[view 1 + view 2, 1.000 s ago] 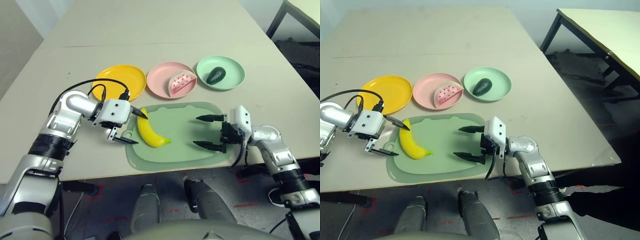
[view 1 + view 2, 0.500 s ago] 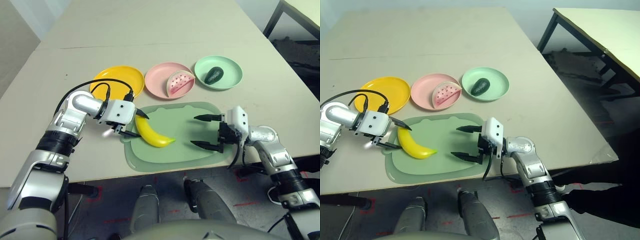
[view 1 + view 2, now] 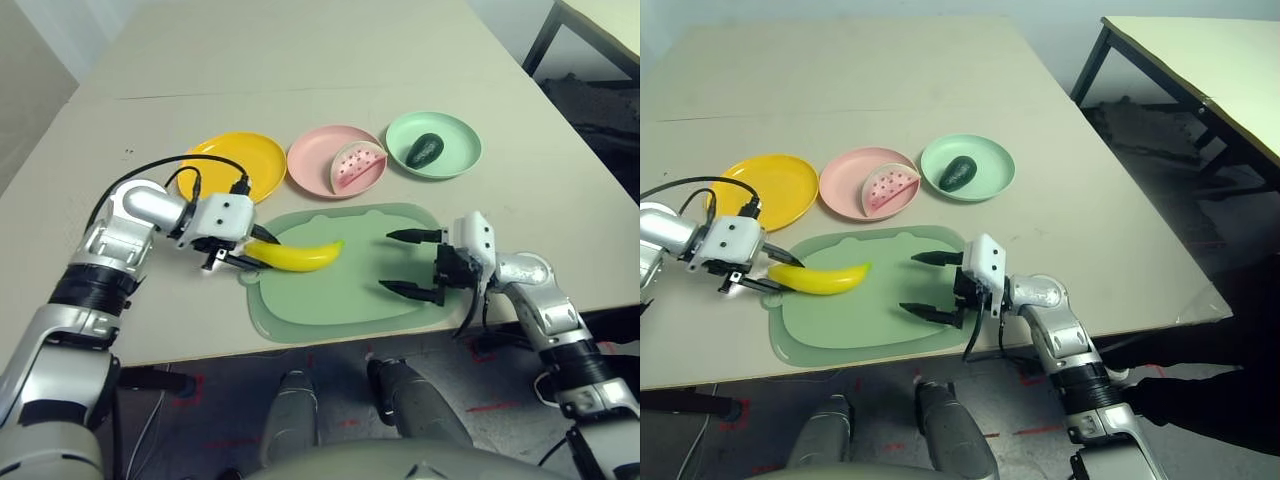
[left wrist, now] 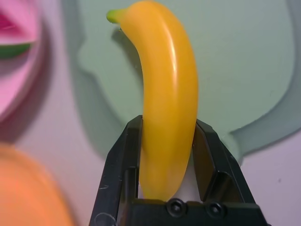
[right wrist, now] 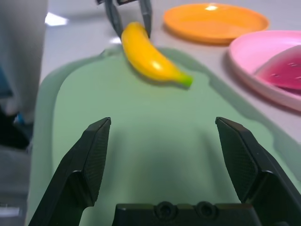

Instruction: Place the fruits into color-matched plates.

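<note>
Banana (image 3: 295, 257) lifted over the green mat (image 3: 350, 290), one end clenched in the left gripper (image 3: 243, 255); right gripper (image 3: 408, 263) spread wide, empty. Left wrist view: black fingers (image 4: 120, 165) squeeze the banana. Right wrist view: yellow plate (image 5: 216, 21) beyond it.

No text, label, brand, number or sign can be read on anything here.

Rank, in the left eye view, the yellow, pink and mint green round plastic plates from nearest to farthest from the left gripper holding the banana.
From the left gripper:
1. Yellow round plastic plate, just beyond it, at the left end of the row.
2. Pink round plastic plate, in the middle, holding the watermelon wedge.
3. Mint green round plastic plate, at the right end, holding the avocado.
</note>
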You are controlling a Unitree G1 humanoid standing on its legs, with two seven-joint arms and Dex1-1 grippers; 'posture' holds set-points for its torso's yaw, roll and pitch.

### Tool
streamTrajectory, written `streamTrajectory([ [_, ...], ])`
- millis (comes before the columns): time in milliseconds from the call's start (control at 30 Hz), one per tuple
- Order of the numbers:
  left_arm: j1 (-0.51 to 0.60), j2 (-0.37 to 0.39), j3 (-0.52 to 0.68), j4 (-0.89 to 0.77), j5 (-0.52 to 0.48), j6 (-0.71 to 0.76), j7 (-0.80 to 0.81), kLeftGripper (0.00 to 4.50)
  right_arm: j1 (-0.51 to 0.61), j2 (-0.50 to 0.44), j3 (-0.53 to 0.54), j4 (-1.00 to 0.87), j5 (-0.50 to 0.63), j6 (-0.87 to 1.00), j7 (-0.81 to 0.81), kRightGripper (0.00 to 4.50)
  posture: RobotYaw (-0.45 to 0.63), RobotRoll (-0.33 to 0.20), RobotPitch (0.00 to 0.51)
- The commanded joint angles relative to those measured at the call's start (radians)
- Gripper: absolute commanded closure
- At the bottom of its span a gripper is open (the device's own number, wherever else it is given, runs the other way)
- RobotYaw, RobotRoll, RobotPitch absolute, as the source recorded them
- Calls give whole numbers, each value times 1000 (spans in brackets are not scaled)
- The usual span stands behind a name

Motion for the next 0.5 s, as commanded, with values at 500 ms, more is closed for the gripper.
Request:
streamTrajectory([
  [500, -189, 24, 28, 423, 204, -148, 300, 2904, 99, 122, 2, -156, 1, 89, -248, 0, -88, 0, 173],
])
